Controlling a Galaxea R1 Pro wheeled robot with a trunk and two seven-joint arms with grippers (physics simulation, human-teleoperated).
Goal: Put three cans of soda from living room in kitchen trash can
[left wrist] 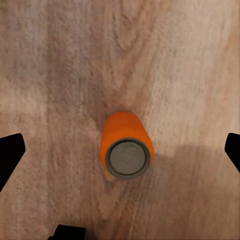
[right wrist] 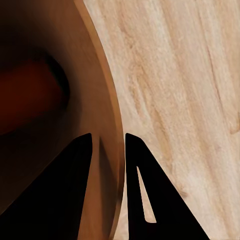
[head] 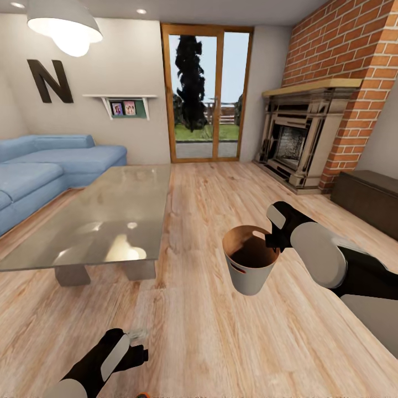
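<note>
While the left pincer [left wrist: 120, 150] hangs wide open and empty over an orange soda can [left wrist: 126, 146] standing on the living-room floor, the right pincer [right wrist: 107, 145] pinches the trash can [head: 250, 258] rim, something reddish inside; kitchen delivery likely remains.

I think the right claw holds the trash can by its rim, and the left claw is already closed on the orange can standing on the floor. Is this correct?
Not quite. The left claw is open, not closed: in the left wrist view its fingers stand wide apart, clear of the orange can upright on the wooden floor. The right claw does pinch the trash can by its rim.
</note>
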